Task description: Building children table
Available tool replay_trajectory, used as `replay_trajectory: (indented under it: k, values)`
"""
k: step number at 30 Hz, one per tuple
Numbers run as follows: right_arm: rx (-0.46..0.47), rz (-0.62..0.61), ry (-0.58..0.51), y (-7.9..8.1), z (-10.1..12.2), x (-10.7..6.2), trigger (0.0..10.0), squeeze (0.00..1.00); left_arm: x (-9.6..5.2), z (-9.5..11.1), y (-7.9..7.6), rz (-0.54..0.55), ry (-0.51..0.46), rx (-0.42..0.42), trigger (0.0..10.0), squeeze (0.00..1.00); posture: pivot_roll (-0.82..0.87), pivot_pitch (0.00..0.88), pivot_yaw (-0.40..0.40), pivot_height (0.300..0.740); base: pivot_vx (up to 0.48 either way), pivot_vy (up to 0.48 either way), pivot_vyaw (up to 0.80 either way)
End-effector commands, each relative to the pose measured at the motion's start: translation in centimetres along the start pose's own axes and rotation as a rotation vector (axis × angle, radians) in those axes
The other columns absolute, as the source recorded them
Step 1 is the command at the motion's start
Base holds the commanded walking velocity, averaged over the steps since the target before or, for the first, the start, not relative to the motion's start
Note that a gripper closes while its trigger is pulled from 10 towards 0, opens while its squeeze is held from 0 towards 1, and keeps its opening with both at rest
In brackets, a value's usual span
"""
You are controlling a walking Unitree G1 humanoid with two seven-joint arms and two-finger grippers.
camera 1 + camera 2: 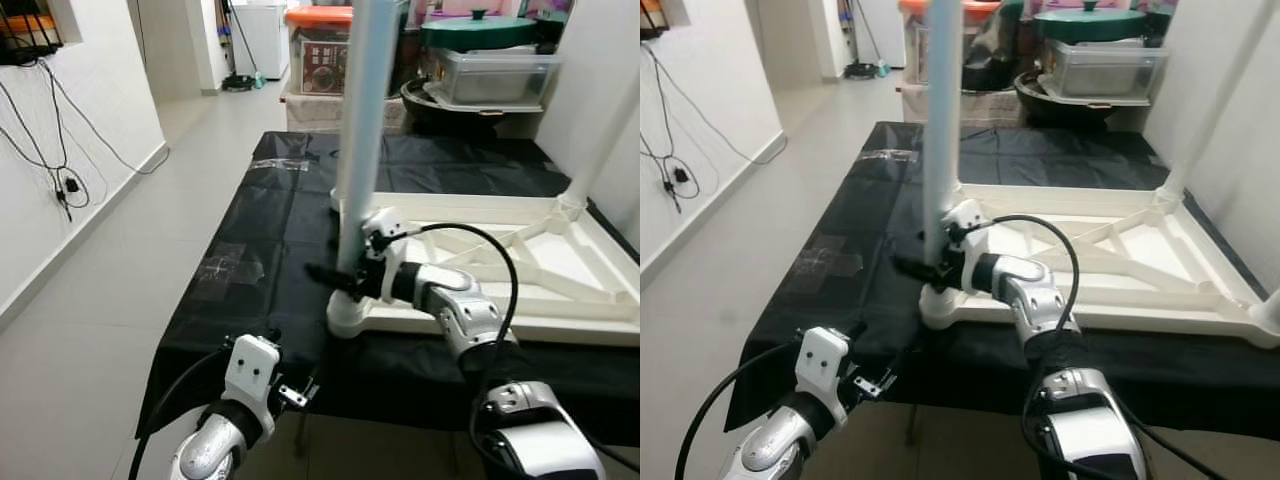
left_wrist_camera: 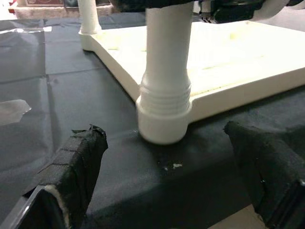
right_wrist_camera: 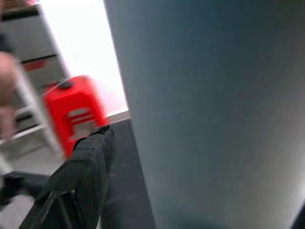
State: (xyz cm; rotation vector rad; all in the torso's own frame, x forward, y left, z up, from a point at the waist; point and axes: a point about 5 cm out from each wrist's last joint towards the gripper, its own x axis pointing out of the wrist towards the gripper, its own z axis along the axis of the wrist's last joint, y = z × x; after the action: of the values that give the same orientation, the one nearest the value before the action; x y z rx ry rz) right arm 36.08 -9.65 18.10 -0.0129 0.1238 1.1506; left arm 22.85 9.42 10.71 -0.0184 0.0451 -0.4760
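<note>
An upturned white children's table [image 1: 520,326] lies on a black-covered surface [image 1: 250,230]. A pale leg [image 1: 362,120] stands upright in the near left corner socket [image 1: 352,315]. My right gripper [image 1: 338,274] is open around this leg just above the socket; the leg [image 3: 214,109] is close up beside one black finger [image 3: 86,162]. My left gripper [image 1: 292,394] hangs low at the surface's front edge, open, with its fingers [image 2: 71,167] spread well short of the socket [image 2: 164,119]. Another leg [image 1: 1200,120] stands at the far right corner.
Storage boxes [image 1: 320,50] and a green-lidded pot [image 1: 478,30] are stacked behind the surface. A white wall with hanging cables [image 1: 60,180] runs along the left, beside a tiled floor [image 1: 90,340]. A red stool [image 3: 76,109] is in the right wrist view.
</note>
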Motion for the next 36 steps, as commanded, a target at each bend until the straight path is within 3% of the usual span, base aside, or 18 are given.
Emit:
replay_trajectory:
  k: [1, 2, 3, 4, 5, 8, 12, 14, 17, 19, 21, 23, 28, 31, 32, 34, 35, 36]
  values:
    - [0.019, 0.117, 0.004, 0.8, 0.1, 1.2, 10.0, 0.00, -0.2, -0.5, 0.3, 0.009, 0.020, 0.001, 10.0, 0.00, 0.13, 0.000, -0.025, 0.740, 0.000, 0.000, 0.00]
    - [0.030, 0.176, -0.004, 0.8, 0.4, 1.5, 10.0, 0.00, -0.2, -0.5, 0.3, 0.010, 0.021, 0.003, 10.0, 0.00, 0.13, 0.000, -0.027, 0.740, 0.000, 0.000, 0.00]
    - [0.043, 0.219, -0.015, 0.9, 0.7, 1.7, 8.5, 0.00, -0.3, -0.5, 0.2, 0.011, 0.021, 0.005, 10.0, 0.00, 0.13, 0.000, -0.029, 0.740, 0.000, 0.000, 0.00]
    - [0.043, 0.219, -0.015, 0.9, 0.7, 1.7, 8.5, 0.00, -0.3, -0.5, 0.2, 0.011, 0.021, 0.005, 10.0, 0.00, 0.13, 0.000, -0.029, 0.740, 0.000, 0.000, 0.00]
    - [0.048, 0.230, -0.023, 0.9, 1.0, 1.9, 0.0, 0.00, -0.3, -0.5, 0.3, 0.015, 0.021, 0.005, 10.0, 0.00, 0.14, 0.000, -0.031, 0.740, 0.000, 0.000, 0.00]
    - [0.051, 0.233, -0.026, 0.9, 1.1, 2.0, 0.0, 0.00, -0.4, -0.5, 0.3, 0.017, 0.020, 0.005, 10.0, 0.00, 0.14, 0.000, -0.031, 0.740, 0.000, 0.000, 0.00]
    - [-0.036, 0.038, -0.061, 0.2, 1.0, 2.4, 0.0, 0.00, -0.4, -0.5, 0.2, 0.019, 0.020, 0.004, 10.0, 0.00, 0.13, 0.000, -0.035, 0.740, 0.000, 0.000, 0.00]
    - [-0.016, -0.316, -0.086, -1.6, 0.3, 1.5, 0.0, 0.00, -0.4, -0.5, 0.1, 0.020, 0.018, 0.003, 10.0, 0.00, 0.13, 0.000, -0.036, 0.740, 0.000, 0.000, 0.00]
    - [0.006, -0.493, -0.081, -2.4, -0.2, 0.7, 0.0, 0.00, -0.4, -0.5, 0.1, 0.021, 0.017, 0.001, 10.0, 0.00, 0.13, 0.000, -0.036, 0.740, 0.000, 0.000, 0.00]
    - [0.065, -0.879, -0.075, -3.9, -1.1, -1.6, 0.0, 0.00, -0.4, -0.5, 0.2, 0.020, 0.017, -0.002, 10.0, 0.00, 0.11, 0.000, -0.026, 0.740, 0.000, 0.000, 0.00]
    - [0.065, -0.879, -0.075, -3.9, -1.1, -1.6, 0.0, 0.00, -0.4, -0.5, 0.2, 0.020, 0.017, -0.002, 10.0, 0.00, 0.11, 0.000, -0.026, 0.740, 0.000, 0.000, 0.00]
    - [0.108, -1.285, -0.081, -3.6, -2.1, -4.3, 0.0, 0.00, -0.3, -0.5, 0.2, 0.017, 0.018, -0.004, 10.0, 0.00, 0.11, 0.000, -0.028, 0.740, 0.000, 0.000, 0.00]
    - [0.181, -1.473, -0.106, -1.9, -2.4, -5.0, 0.0, 0.00, -0.2, -0.5, 0.1, 0.013, 0.018, -0.004, 10.0, 0.00, 0.11, 0.000, -0.028, 0.740, 0.000, 0.000, 0.00]
    - [0.231, -1.467, -0.131, -0.5, -2.3, -3.2, 0.0, 0.00, -0.2, -0.6, 0.1, 0.015, 0.019, -0.004, 10.0, 0.00, 0.11, 0.000, -0.038, 0.740, 0.000, 0.000, 0.00]
    - [0.248, -1.438, -0.162, -0.1, -2.1, -2.3, 9.6, 0.00, -0.2, -0.6, 0.1, 0.016, 0.018, -0.003, 10.0, 0.00, 0.11, 0.000, -0.036, 0.740, 0.000, 0.000, 0.00]
    - [0.257, -1.386, -0.197, 0.2, -1.9, -1.2, 9.6, 0.00, -0.2, -0.6, 0.1, 0.017, 0.018, -0.003, 10.0, 0.00, 0.11, 0.000, -0.036, 0.740, 0.000, 0.000, 0.00]
    - [0.253, -1.309, -0.237, 0.4, -1.6, -0.3, 10.0, 1.00, -0.2, -0.6, 0.1, 0.016, 0.018, -0.004, 10.0, 0.00, 0.11, 0.000, -0.038, 0.740, 0.000, 0.000, 0.00]
    - [0.253, -1.309, -0.237, 0.4, -1.6, -0.3, 10.0, 1.00, -0.2, -0.6, 0.1, 0.016, 0.018, -0.004, 10.0, 0.00, 0.11, 0.000, -0.038, 0.740, 0.000, 0.000, 0.00]
